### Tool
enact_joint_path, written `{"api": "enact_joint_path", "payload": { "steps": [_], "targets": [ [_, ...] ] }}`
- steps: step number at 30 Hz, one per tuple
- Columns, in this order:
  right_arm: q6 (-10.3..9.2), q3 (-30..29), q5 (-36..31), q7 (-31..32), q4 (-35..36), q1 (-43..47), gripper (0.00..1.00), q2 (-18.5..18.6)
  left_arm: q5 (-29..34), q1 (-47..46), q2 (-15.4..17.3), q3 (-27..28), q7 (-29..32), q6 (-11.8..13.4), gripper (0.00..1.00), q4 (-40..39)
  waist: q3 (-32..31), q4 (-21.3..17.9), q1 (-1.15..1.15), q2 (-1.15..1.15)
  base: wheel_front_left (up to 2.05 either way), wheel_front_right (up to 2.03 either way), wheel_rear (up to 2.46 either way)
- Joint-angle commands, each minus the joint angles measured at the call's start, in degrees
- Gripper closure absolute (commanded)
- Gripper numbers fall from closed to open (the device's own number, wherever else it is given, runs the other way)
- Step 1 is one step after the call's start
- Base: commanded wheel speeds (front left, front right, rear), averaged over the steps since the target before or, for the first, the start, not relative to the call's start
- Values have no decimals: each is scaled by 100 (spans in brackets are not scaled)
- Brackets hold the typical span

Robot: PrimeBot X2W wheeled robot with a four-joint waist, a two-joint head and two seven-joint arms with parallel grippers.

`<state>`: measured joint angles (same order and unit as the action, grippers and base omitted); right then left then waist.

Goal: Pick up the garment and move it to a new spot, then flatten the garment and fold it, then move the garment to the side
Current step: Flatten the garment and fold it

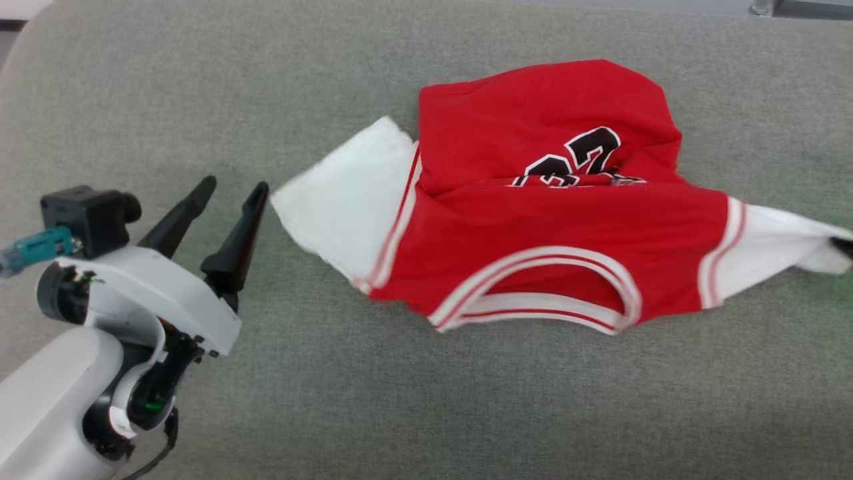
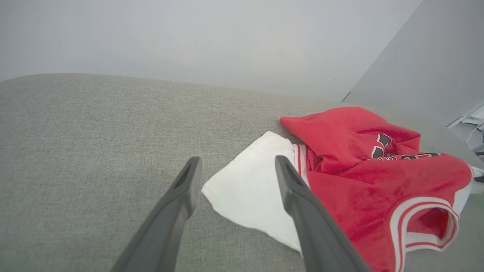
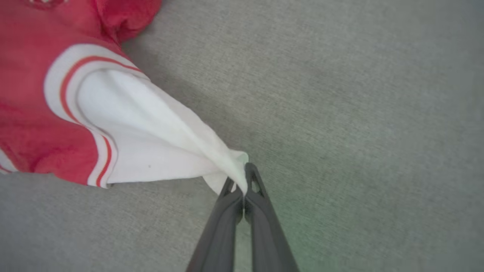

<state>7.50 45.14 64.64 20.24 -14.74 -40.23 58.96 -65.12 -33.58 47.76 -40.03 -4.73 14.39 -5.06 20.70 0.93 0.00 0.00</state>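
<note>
Clamped on the tip of one white sleeve, the right gripper (image 3: pixel 242 179) rises from the bottom middle of the right wrist view. Its two dark fingers are pressed together with the cloth pinched between them. From that pinch the sleeve widens in a taut cone toward the upper left of the frame, where it meets the striped cuff seam.

The garment (image 1: pixel 553 220) lies crumpled right of centre in the head view. Its red body is folded over itself, so the black "23" is half hidden in a crease. The white-and-red striped neckline opens toward the bottom of the frame. The pinched sleeve stretches to the right edge, and the other white sleeve lies flat, pointing left.

Just left of that flat sleeve's corner, at the lower left of the head view, is the left gripper (image 1: pixel 234 185). Its fingers are spread apart and hold nothing, and their tips are near the cloth but not touching it. A small black camera (image 1: pixel 86 213) sits on its wrist.

Everything rests on a grey fabric surface (image 1: pixel 400 400). In the left wrist view a pale wall (image 2: pixel 189 37) stands beyond it.
</note>
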Motion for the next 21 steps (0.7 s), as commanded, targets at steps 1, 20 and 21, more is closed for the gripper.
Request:
{"api": "enact_joint_path", "payload": {
  "steps": [1,20,21],
  "targets": [
    [-2,-91,79,-76,-61,59,100,53,-35,68,44,38,-40,32,0,-36,-14,-26,0,0,0,0,0],
    [-3,-1094,-424,-1591,-958,462,0,-199,-27,-307,557,-413,1243,-316,0,-182,-384,-85,0,0,0,0,0],
    [-3,-1189,-445,-1736,-929,502,0,-244,-89,-396,595,-474,1501,-377,0,-158,-419,-99,0,0,0,0,0]
  ]
}}
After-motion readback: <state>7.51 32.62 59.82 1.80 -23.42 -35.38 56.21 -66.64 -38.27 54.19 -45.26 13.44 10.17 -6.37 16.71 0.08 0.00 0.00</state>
